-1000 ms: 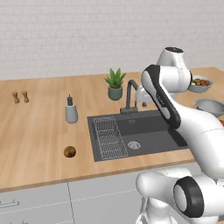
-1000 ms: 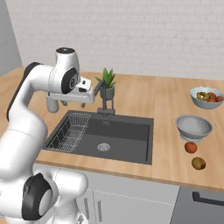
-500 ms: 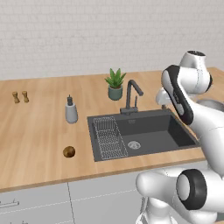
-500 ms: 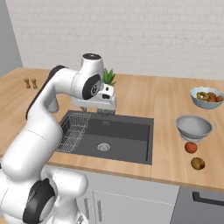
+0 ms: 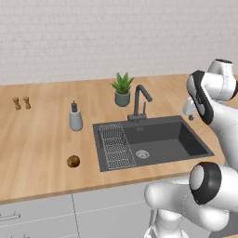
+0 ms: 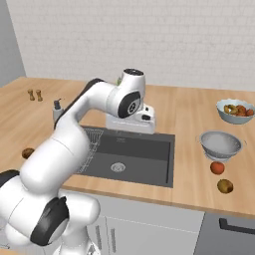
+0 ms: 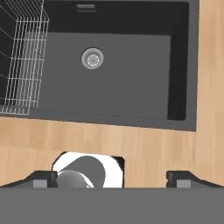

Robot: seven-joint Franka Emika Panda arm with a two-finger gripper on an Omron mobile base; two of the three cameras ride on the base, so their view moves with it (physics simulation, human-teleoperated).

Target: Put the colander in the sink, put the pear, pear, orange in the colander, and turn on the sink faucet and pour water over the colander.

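The hand point(image 7: 112, 177) is hanging above the sink point(image 7: 118, 52), its fingers spread wide and holding nothing. The colander point(image 6: 220, 145) is sitting on the surface point(image 6: 187, 107) well to the right of the sink, with the orange point(image 6: 217, 168) just in front of it and a pear point(image 6: 225, 186) nearer the edge. The other pear point(image 5: 73, 161) is lying left of the sink. A wire rack point(image 5: 115, 145) is occupying the sink's left side, and the faucet point(image 5: 139, 100) is standing behind it.
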